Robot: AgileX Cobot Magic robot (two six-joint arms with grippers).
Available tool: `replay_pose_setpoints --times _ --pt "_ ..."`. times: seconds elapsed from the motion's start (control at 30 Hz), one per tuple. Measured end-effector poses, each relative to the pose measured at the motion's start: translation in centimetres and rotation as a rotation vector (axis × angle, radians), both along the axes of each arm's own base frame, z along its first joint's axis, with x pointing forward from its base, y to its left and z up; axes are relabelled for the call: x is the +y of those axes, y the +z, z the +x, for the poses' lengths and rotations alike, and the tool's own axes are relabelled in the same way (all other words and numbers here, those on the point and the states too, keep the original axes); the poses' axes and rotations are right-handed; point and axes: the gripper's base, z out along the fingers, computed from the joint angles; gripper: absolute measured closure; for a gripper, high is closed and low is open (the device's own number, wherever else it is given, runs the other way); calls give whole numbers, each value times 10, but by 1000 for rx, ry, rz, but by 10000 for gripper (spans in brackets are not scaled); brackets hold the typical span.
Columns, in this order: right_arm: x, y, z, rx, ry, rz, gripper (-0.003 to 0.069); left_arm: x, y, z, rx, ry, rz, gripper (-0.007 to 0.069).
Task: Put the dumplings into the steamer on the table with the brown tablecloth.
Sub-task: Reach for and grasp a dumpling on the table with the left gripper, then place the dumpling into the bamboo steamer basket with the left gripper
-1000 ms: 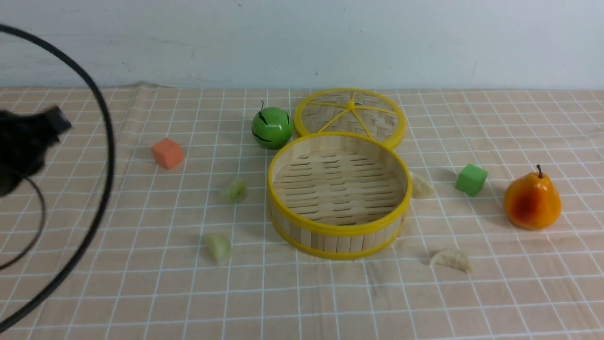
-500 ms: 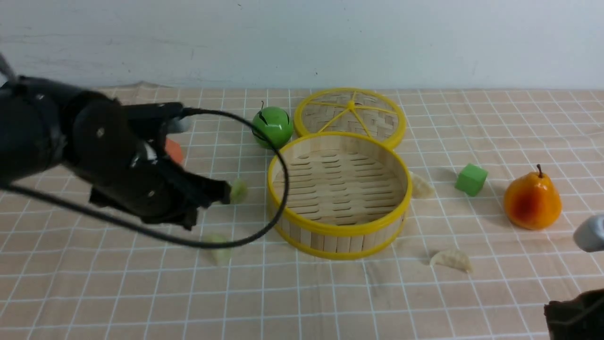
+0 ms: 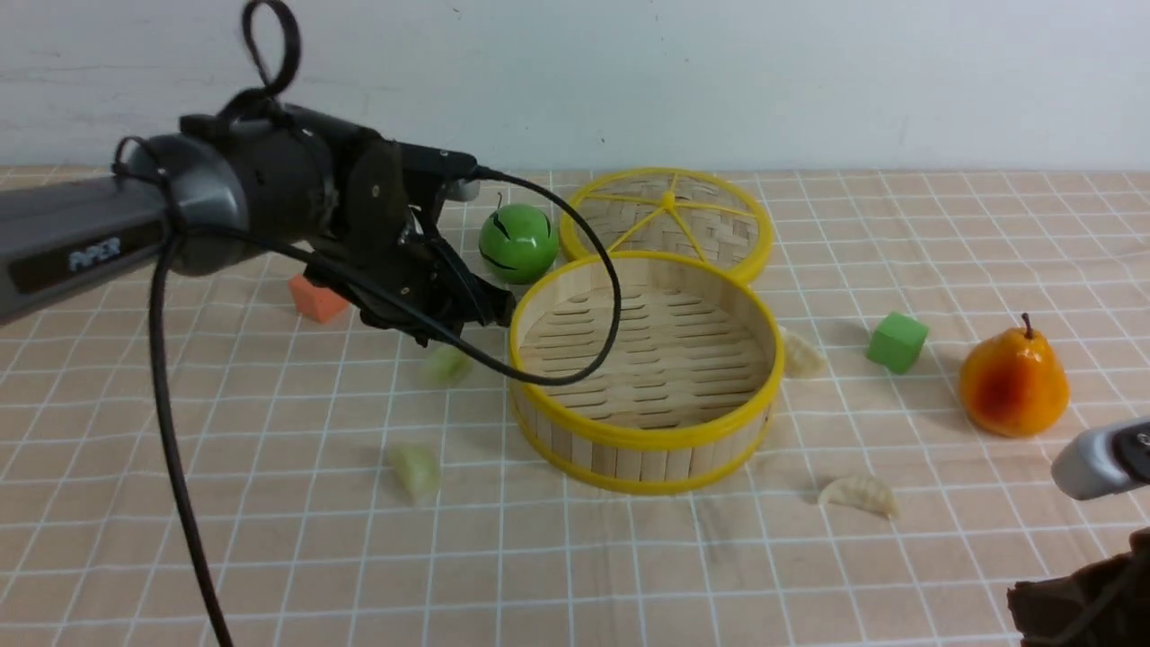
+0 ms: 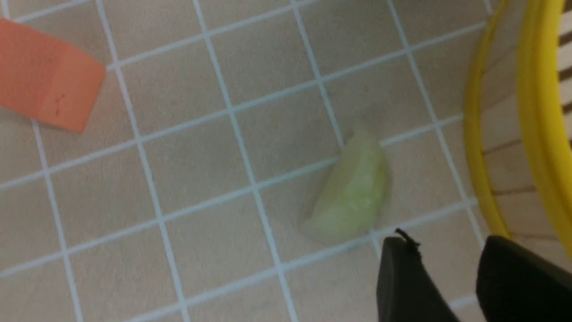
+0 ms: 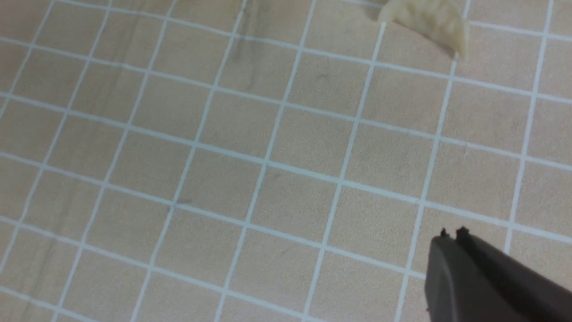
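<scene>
Left gripper point(image 4: 442, 248): jaws parted, empty, hovering just beside green dumpling point(image 3: 446, 364) at 9 o'clock of steamer point(image 3: 645, 440). Second green dumpling point(image 3: 415, 470) at 8, cream dumpling point(image 3: 802, 353) at 3 (maybe touching wall), other cream dumpling point(image 3: 861, 494) at 4. All on tablecloth point(image 3: 269, 557). Right gripper point(image 5: 452, 234): jaws clenched, empty.

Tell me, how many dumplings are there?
4. Green dumpling left of the steamer; second green dumpling nearer; cream dumpling by its right wall; second cream dumpling nearer. None looks hidden.
</scene>
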Motion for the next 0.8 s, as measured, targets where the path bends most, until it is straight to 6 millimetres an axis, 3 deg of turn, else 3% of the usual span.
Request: replay_pose_setpoints --times 0.13,0.33,0.47,0.67,0.8 --pt "2 1 0 7 -13 33 673 -3 -18 12 -54 -8 6 231" --pt "3 1 0 13 -22 60 668 -3 -42 20 -64 0 40 197" --pt "3 1 0 13 -22 60 664 -1 -55 21 -25 55 46 224" --pt "3 1 0 14 -23 62 661 2 -58 19 30 130 45 389" --pt "3 1 0 15 -25 67 658 3 -55 19 52 177 35 384"
